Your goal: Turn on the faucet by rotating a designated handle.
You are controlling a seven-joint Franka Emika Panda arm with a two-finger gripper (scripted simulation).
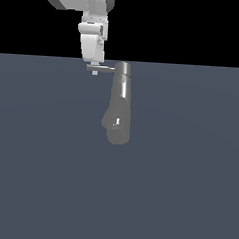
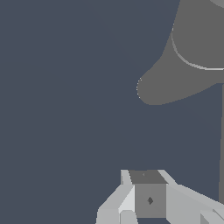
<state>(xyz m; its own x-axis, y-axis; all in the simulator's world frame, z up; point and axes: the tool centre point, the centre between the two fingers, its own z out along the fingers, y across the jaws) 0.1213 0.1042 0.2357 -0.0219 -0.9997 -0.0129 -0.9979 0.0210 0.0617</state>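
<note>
- Exterior view, upper centre of frame: the handle, a thin rigid metal rod, projects sideways from the cap of the faucet.
- Expect smooth, slippery metal; push or grip near the free tip for leverage.
- The hand sits at that tip, apparently touching it; finger spacing cannot be told.
- Flat grey floor surrounds the faucet.

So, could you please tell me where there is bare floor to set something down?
Bare floor lies on both sides of the faucet and below it in the exterior view. It is crowded only near the cap, where the tool meets the handle.
</note>
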